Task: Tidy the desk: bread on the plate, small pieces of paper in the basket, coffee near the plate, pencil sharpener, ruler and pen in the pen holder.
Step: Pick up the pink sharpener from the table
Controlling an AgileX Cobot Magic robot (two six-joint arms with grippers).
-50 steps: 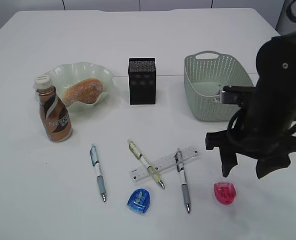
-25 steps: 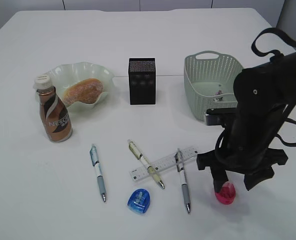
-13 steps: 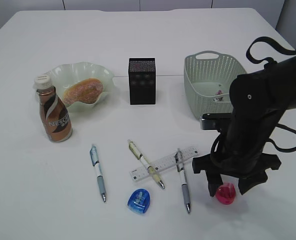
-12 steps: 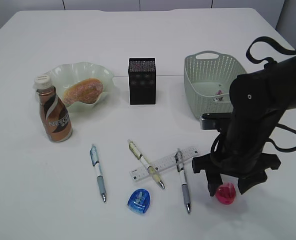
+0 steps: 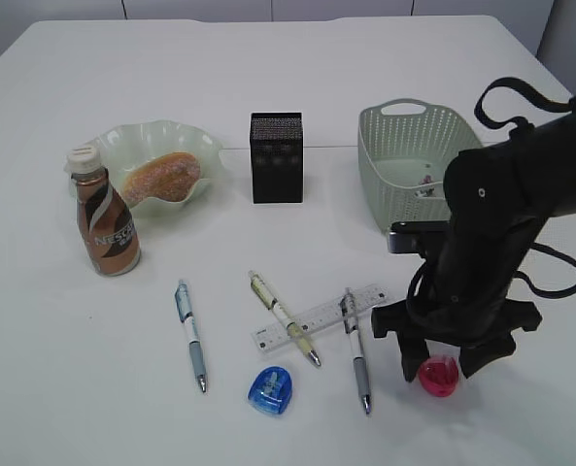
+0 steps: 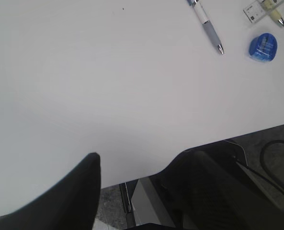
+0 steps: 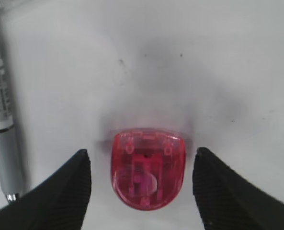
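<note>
A red pencil sharpener [image 7: 148,168] lies flat on the desk [image 5: 268,78], and my right gripper [image 7: 142,158] stands open with one finger on either side of it and a gap on both sides. In the exterior view this gripper [image 5: 441,365] is low over the red sharpener [image 5: 438,377]. A blue pencil sharpener [image 5: 272,390], the ruler [image 5: 319,316] and three pens [image 5: 191,335] [image 5: 284,317] [image 5: 355,349] lie in front. The bread [image 5: 161,178] sits in the plate [image 5: 171,131], with the coffee [image 5: 106,225] beside it. The pen holder [image 5: 276,157] stands mid-desk. My left gripper [image 6: 142,163] hangs open and empty over the desk's front edge.
The basket [image 5: 414,165] stands behind my right arm with a small piece of paper [image 5: 425,181] inside. In the right wrist view a pen [image 7: 2,134] lies just left of the left finger. The left wrist view shows the blue sharpener [image 6: 263,47] and a pen tip [image 6: 210,32].
My right arm has swung left and come down, from above and right of the red sharpener to straddling it. Its jaws have stayed open. Nothing else has moved.
</note>
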